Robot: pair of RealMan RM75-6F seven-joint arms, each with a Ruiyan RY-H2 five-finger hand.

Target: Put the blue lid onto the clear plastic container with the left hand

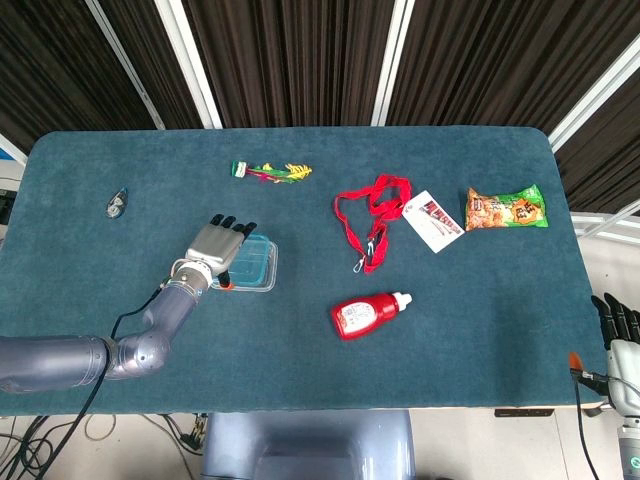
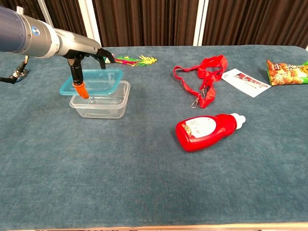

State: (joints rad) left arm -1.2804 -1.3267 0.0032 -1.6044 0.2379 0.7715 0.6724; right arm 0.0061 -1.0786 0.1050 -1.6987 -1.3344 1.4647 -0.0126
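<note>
One blue lid is hovering over the clear plastic container, tilted and offset slightly to the left, its near edge close above the container's rim; whether they touch I cannot tell. Left hand is gripping the lid, orange-tipped thumb pointing down at the lid's near-left edge and dark fingers spread over the top. Container is sitting on the teal table, left of centre. Right of it a red lanyard is lying, with a white card and a snack packet further right. Nearer, a red bottle is lying on its side. Far behind the container, a small bundle of colourful strips. Right hand is resting off the table's near-right corner, fingers straight and holding nothing.
</note>
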